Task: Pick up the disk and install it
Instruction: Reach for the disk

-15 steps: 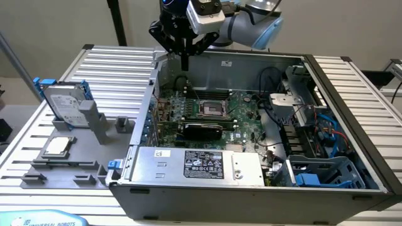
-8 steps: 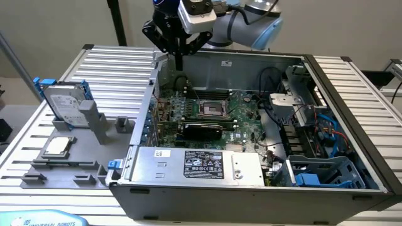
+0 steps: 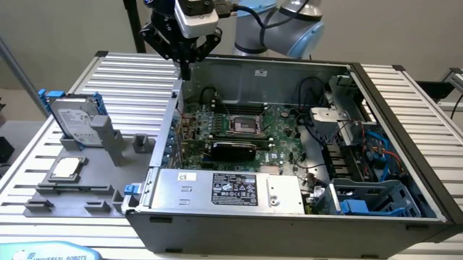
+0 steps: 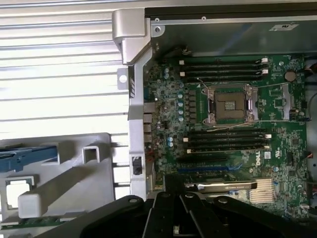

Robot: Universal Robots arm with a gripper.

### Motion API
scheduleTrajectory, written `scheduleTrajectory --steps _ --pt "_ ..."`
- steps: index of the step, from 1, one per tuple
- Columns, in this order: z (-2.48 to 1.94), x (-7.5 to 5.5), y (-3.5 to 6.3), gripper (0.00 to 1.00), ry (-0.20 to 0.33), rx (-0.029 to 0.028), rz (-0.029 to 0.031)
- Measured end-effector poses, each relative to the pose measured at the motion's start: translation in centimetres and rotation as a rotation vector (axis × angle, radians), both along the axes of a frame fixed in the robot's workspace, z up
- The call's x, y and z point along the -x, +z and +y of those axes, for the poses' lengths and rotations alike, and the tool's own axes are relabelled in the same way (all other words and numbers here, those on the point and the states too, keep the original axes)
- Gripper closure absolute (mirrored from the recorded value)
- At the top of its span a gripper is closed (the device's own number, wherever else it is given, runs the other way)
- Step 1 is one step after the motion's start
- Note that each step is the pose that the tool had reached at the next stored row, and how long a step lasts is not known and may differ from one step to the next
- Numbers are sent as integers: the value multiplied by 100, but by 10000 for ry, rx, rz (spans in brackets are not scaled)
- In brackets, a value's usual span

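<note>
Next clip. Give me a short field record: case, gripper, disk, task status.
case: open grey metal computer case, green motherboard exposed
gripper: black gripper shut, empty, above a rear corner of the case
disk: silver-grey metal hard drive in blue plastic frame, standing upright in the grey plastic fixture, exterior view's left, untouched
task status: disk not picked up, not installed

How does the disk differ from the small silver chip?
The disk stands on edge, tilted; the chip lies flat. The disk is larger and oblong, the chip small and square. The disk has a blue frame; the chip none. Both are silver, on the grey fixture.
</note>
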State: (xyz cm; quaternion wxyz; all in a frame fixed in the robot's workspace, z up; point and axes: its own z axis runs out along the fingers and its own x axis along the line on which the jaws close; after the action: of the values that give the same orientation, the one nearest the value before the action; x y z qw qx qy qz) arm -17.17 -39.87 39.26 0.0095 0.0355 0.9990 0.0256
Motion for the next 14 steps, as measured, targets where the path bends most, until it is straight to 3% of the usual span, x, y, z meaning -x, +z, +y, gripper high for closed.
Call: scheduleTrajectory --steps 14 --pt "24 637 0 89 2 0 38"
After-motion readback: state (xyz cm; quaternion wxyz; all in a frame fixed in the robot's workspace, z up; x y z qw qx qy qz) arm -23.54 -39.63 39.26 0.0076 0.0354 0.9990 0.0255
